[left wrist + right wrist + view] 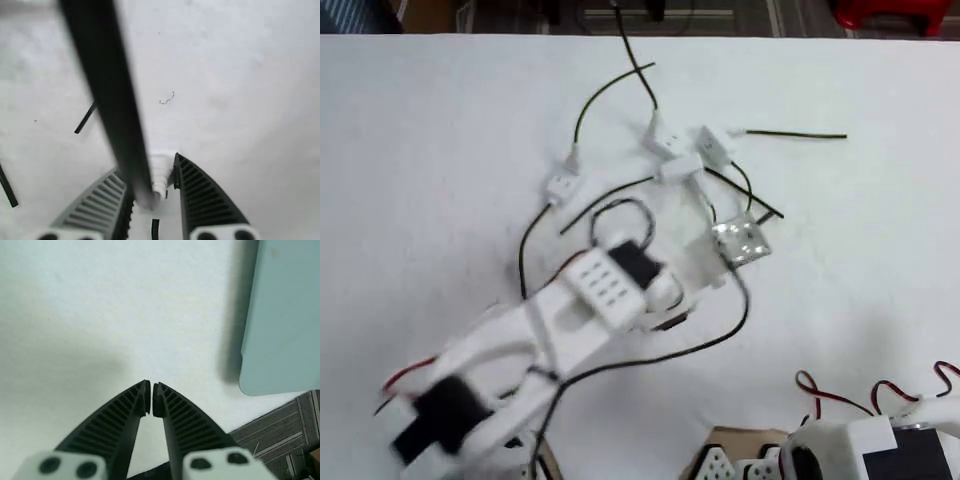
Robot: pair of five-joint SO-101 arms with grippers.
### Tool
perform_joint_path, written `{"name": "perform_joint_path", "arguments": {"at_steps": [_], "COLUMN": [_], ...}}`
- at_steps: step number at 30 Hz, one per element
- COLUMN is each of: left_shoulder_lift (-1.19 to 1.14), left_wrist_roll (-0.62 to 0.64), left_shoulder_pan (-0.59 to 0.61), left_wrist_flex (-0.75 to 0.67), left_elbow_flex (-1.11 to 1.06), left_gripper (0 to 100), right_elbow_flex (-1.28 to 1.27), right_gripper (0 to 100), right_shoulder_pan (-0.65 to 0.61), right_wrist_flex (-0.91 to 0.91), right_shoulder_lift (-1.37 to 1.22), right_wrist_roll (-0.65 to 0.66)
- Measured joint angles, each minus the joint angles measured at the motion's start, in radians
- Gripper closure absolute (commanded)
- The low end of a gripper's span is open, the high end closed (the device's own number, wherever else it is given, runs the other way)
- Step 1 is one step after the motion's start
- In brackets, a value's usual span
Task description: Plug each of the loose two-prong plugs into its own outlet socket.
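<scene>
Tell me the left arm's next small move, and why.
Likely lift slightly and ease the white plug toward the white connectors farther up the table. The left gripper is shut on that plug, a black cable crosses in front of it, and the connectors lie apart from it. The right gripper is shut and holds nothing.

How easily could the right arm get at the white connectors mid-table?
Probably yes: bare table lies between the right arm and the white connectors. Its end effector is shut and empty; the left arm lies on the other side.
</scene>
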State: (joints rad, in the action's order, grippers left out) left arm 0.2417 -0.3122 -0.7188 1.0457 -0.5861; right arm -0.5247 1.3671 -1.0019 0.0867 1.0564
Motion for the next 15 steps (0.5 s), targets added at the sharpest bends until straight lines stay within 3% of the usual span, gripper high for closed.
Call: {"name": "perform_joint_path", "arguments": {"at_steps": [6, 15], "left_shoulder_lift": [0.252, 0.084], "left_wrist_roll": [0.005, 0.006], "left_shoulder_pan": [0.0, 0.037], "left_wrist_flex": [-0.166, -0.206], "left_elbow_flex": [-0.27, -0.227], "left_gripper": [97, 97], "right_elbow_flex": [0.0, 0.0], "right_gripper": [98.1, 98.1], "right_shoulder_pan": [0.0, 0.0], "right_wrist_flex": [0.0, -0.029], "right_shoulder_lift": [0.0, 0.0], "right_wrist_roll": [0.0, 0.0]}}
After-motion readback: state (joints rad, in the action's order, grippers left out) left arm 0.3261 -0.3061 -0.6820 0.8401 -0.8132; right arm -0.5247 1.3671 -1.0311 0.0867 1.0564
